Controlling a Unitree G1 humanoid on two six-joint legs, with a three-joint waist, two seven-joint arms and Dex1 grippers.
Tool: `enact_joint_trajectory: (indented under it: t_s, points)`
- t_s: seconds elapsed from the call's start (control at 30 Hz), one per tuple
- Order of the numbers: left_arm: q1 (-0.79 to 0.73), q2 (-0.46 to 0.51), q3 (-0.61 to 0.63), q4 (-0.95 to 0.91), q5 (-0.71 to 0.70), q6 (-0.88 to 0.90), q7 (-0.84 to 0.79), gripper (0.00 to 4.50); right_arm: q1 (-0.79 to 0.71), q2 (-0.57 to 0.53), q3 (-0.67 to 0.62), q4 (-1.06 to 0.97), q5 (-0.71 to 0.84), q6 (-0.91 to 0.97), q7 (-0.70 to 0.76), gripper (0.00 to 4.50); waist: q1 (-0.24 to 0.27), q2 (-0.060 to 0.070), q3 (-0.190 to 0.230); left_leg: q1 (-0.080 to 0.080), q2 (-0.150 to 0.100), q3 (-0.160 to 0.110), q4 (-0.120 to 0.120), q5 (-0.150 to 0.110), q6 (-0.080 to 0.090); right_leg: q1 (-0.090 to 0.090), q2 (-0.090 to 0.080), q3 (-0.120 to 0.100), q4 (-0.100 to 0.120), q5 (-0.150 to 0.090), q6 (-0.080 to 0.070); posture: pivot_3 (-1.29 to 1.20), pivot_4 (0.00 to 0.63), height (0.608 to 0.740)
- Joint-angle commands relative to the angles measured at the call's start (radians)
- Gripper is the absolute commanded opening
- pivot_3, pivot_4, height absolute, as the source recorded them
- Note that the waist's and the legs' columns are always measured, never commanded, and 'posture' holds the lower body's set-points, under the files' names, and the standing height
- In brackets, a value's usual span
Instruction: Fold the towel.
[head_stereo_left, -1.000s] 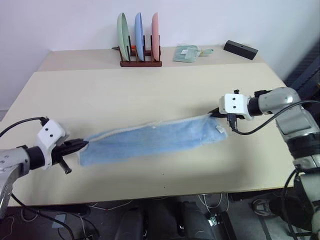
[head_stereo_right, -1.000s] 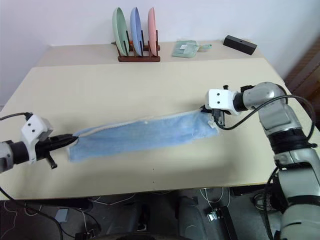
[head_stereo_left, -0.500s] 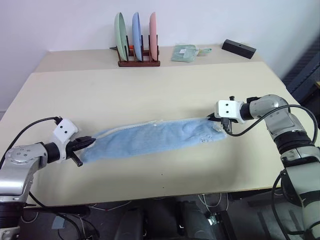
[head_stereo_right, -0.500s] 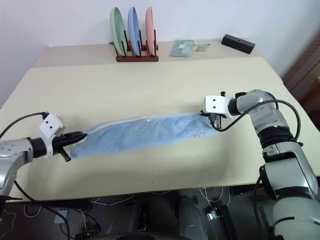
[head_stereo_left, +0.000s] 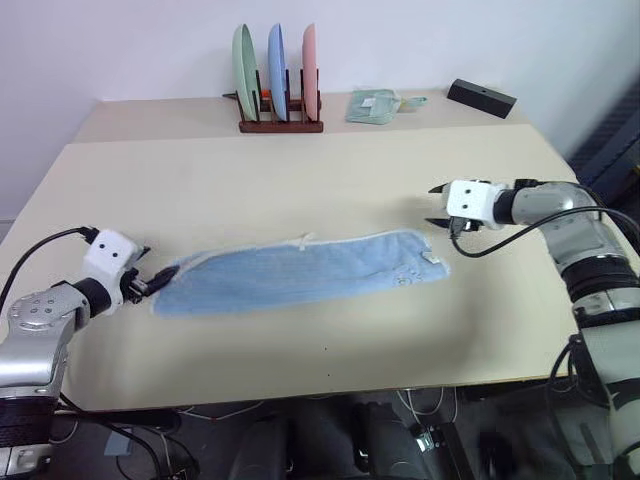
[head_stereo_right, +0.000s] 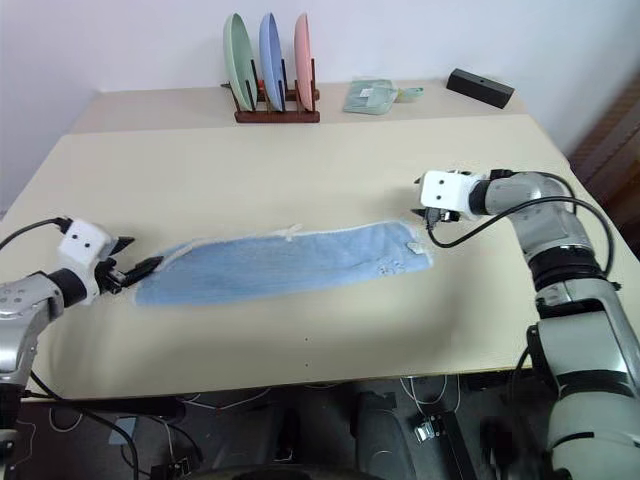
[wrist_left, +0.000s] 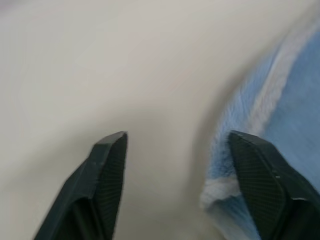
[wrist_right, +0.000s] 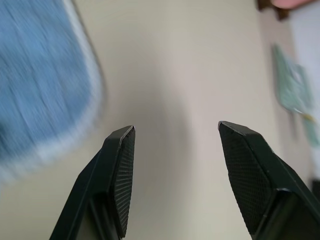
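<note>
The towel (head_stereo_left: 300, 274) lies flat as a long strip across the near half of the table (head_stereo_left: 300, 180), between my two hands. My left gripper (head_stereo_left: 150, 283) is spread open at its left end, holding nothing; my left wrist view shows one finger (wrist_left: 262, 185) right beside the piped edge. My right gripper (head_stereo_left: 437, 205) is open and empty just beyond the towel's right end, and its wrist view shows bare tabletop between the fingers (wrist_right: 120, 175)

No lettering, label, brand or number can be read anywhere here: the small tag on the towel (head_stereo_left: 437, 259) is too small to make out, and the pale-green packet (head_stereo_left: 374, 106) at the worktop's far edge likewise.
</note>
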Motion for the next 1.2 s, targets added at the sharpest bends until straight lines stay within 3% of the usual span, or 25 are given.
enact_joint_trajectory:
  t_s: [0.03, 0.17, 0.23, 0.3, 0.57, 0.7, 0.77, 0.83, 0.9, 1.0, 1.07, 1.2]
  points:
    - [0.059, -0.011, 0.09, -0.147, -0.092, 0.031, -0.016, 3.34, 0.107, -0.055, -0.116, -0.181, 0.147, 0.168, 0.081, 3.04, -0.001, 0.0, 0.0, 0.0, 0.0, 0.0, 0.0, 0.0, 0.0, 0.0, 0.0, 0.0, 0.0, 0.0, 0.0, 0.0, 0.15, 0.74]
    - [0.132, 0.018, 0.075, -0.226, -0.066, 0.047, -0.031, 4.5, 0.337, -0.096, -0.215, -0.464, 0.305, 0.416, 0.163, 4.47, 0.001, 0.0, 0.0, 0.001, 0.001, 0.0, -0.001, 0.0, 0.0, 0.001, 0.0, 0.0, 0.0, 0.0, 0.0, 0.0, 0.15, 0.74]
    - [0.133, 0.018, 0.072, -0.228, -0.068, 0.045, -0.032, 4.5, 0.457, -0.111, -0.268, -0.616, 0.395, 0.565, 0.188, 4.47, 0.003, 0.0, 0.0, 0.002, 0.001, -0.001, -0.001, 0.0, 0.0, 0.001, 0.0, 0.0, 0.001, 0.0, 0.0, 0.0, 0.15, 0.74]
    - [0.127, 0.028, 0.062, -0.226, -0.06, 0.037, -0.042, 4.5, 0.551, -0.136, -0.292, -0.732, 0.423, 0.599, 0.213, 4.47, 0.003, 0.0, 0.0, 0.003, 0.001, -0.002, -0.001, 0.0, 0.0, 0.002, 0.0, 0.0, 0.002, 0.0, 0.0, 0.0, 0.15, 0.74]
    - [0.085, 0.055, -0.058, -0.393, -0.136, 0.084, -0.172, 4.5, 0.65, -0.13, -0.264, -0.922, 0.322, 0.557, 0.116, 4.47, 0.004, 0.0, -0.001, 0.002, 0.0, -0.001, 0.0, 0.0, 0.0, 0.002, 0.002, 0.0, 0.001, 0.0, 0.0, 0.0, 0.15, 0.74]
    - [0.035, 0.026, -0.163, -0.46, -0.127, 0.098, -0.171, 4.5, 0.73, -0.104, -0.293, -1.023, 0.391, 0.649, 0.11, 4.47, 0.012, -0.001, -0.001, 0.002, -0.001, -0.002, 0.0, 0.0, 0.0, 0.003, 0.002, -0.001, 0.0, 0.0, 0.0, 0.0, 0.15, 0.74]
    - [0.025, 0.008, -0.195, -0.46, -0.129, 0.106, -0.168, 4.5, 0.7, 0.035, -0.378, -1.105, 0.625, 0.97, -0.036, 4.47, 0.005, -0.002, -0.002, 0.002, -0.001, -0.002, 0.001, 0.0, 0.0, 0.003, 0.003, 0.0, 0.0, 0.0, 0.0, 0.0, 0.15, 0.74]
    - [0.031, 0.002, -0.222, -0.458, -0.114, 0.099, -0.171, 4.5, 0.739, 0.097, -0.458, -1.202, 0.875, 1.245, -0.088, 4.47, -0.001, -0.003, -0.002, 0.003, 0.001, -0.002, 0.0, 0.0, 0.0, 0.005, 0.004, 0.0, 0.001, 0.0, 0.0, 0.0, 0.15, 0.74]
    - [0.031, 0.001, -0.232, -0.453, -0.109, 0.095, -0.171, 4.5, 0.792, 0.128, -0.51, -1.252, 1.003, 1.445, -0.159, 4.47, 0.004, -0.003, -0.002, 0.003, 0.001, -0.004, 0.0, 0.0, 0.0, 0.004, 0.004, -0.001, 0.001, 0.0, 0.0, 0.0, 0.15, 0.74]
    - [0.019, -0.004, -0.24, -0.441, -0.109, 0.091, -0.17, 4.5, 0.795, 0.21, -0.551, -1.244, 1.027, 1.631, -0.359, 4.47, 0.007, -0.004, -0.003, 0.002, 0.001, -0.007, 0.0, 0.0, 0.0, 0.005, 0.003, -0.003, 0.0, 0.0, -0.001, 0.0, 0.15, 0.74]
    - [0.005, -0.012, -0.25, -0.433, -0.114, 0.081, -0.181, 4.5, 0.758, 0.345, -0.626, -1.2, 1.014, 1.749, -0.532, 4.47, 0.005, -0.005, -0.004, 0.002, 0.0, -0.007, 0.001, 0.0, 0.0, 0.006, 0.002, -0.002, -0.001, 0.0, -0.001, 0.0, 0.15, 0.74]
    - [-0.008, -0.021, -0.263, -0.431, -0.132, 0.078, -0.214, 4.5, 0.662, 0.572, -0.787, -1.18, 1.011, 1.898, -0.731, 4.47, 0.002, -0.006, -0.005, 0.003, 0.0, -0.007, 0.001, 0.0, 0.0, 0.006, 0.003, -0.002, 0.0, -0.001, -0.002, 0.0, 0.15, 0.74]
